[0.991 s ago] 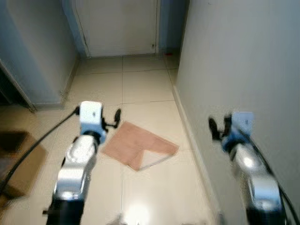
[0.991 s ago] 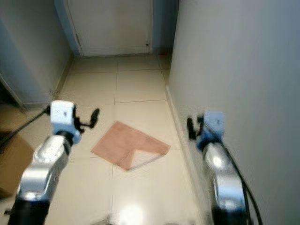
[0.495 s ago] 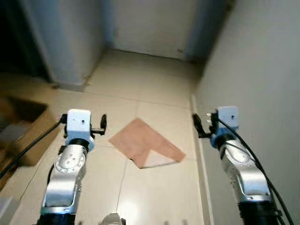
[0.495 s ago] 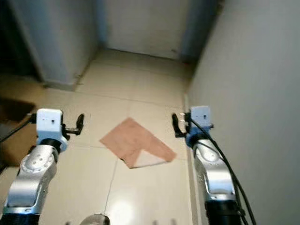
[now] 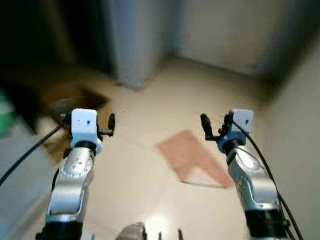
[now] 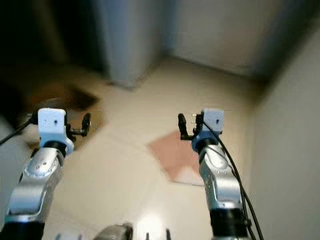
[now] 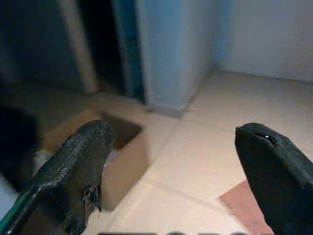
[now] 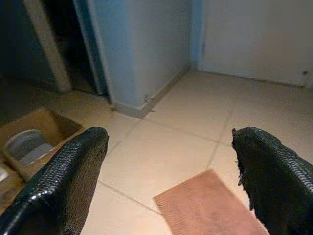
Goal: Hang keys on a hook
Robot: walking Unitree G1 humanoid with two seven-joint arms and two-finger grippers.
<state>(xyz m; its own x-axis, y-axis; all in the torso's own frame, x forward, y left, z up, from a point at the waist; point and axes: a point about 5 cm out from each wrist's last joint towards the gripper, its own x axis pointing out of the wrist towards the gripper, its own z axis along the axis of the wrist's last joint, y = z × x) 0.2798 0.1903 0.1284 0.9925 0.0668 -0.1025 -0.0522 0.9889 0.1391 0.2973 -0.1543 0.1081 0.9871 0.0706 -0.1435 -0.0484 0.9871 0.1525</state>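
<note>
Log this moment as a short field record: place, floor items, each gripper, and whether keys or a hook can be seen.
place: tiled hallway floor, pale blue wall corner
floor items: pinkish mat with a folded corner; open cardboard box by a dark doorway
left gripper: raised ahead, fingers apart, empty
right gripper: raised ahead, fingers apart, empty, above the mat
keys: none visible
hook: none visible
image quality: head views blurred

pink mat (image 6: 172, 157) between raised arms
</note>
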